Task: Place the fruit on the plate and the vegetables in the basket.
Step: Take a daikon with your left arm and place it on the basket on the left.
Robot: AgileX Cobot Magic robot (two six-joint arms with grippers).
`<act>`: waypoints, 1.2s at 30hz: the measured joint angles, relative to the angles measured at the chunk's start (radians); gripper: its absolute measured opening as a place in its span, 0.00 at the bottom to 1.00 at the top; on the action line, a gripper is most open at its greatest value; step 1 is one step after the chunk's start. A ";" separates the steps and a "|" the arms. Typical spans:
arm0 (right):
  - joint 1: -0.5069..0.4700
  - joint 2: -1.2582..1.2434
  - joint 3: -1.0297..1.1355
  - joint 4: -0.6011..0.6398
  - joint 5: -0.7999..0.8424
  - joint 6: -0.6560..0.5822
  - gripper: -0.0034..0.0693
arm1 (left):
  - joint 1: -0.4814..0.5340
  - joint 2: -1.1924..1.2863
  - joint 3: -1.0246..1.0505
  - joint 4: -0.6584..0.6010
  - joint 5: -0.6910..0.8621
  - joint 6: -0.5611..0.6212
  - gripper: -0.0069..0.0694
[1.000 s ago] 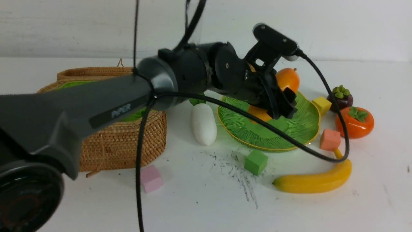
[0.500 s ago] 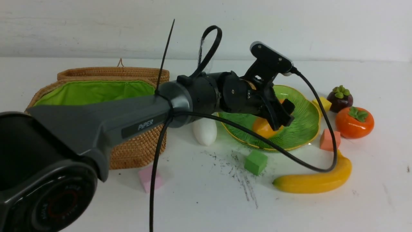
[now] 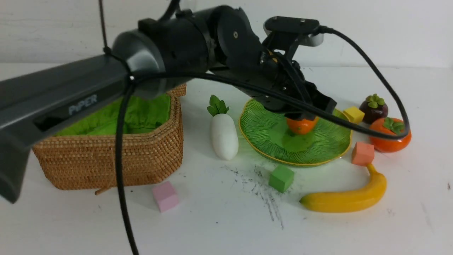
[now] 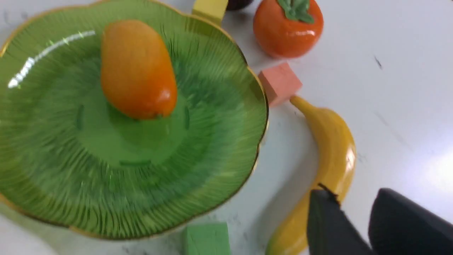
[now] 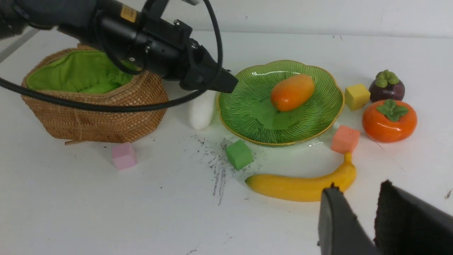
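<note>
Pincer point(image 4: 357, 216) is sitting narrow and empty beside the plate point(image 3: 329, 148); I'm seeing only the mango point(image 5: 292, 92) done.

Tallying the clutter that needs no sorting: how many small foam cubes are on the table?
4: a pink cube in front of the basket, a green cube before the plate, a salmon cube at the banana's tip, a yellow cube beside the mangosteen. The left arm may hide others.

We look across a plain white tabletop point(image 3: 219, 226), smudged near its middle with dark grey scuff marks point(image 3: 262, 193) and dotted with a few tiny specks, to a bare white wall point(image 3: 389, 32) that meets it along a soft shadowed line, all under even, diffuse light.
</note>
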 joint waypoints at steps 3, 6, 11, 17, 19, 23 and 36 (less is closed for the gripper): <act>0.000 0.000 0.000 0.000 0.000 0.000 0.30 | 0.000 -0.025 0.000 0.082 0.095 -0.069 0.07; 0.000 0.000 0.000 0.004 0.000 0.000 0.30 | 0.000 -0.031 0.000 0.150 0.156 -0.170 0.07; 0.000 0.000 0.000 0.007 0.001 -0.002 0.30 | 0.000 -0.026 -0.003 0.291 0.220 -0.358 0.07; 0.000 0.000 0.000 0.019 0.001 -0.018 0.30 | 0.000 0.065 -0.116 0.440 0.272 -0.489 0.08; 0.000 0.000 0.000 0.021 0.001 -0.021 0.30 | 0.000 0.112 -0.166 0.467 0.294 -0.495 0.09; 0.000 0.000 0.000 0.025 0.006 -0.023 0.30 | 0.028 0.250 -0.293 0.499 0.357 -0.550 0.29; 0.000 -0.001 0.000 0.026 0.045 -0.048 0.31 | 0.112 0.388 -0.336 0.576 0.308 -0.631 0.78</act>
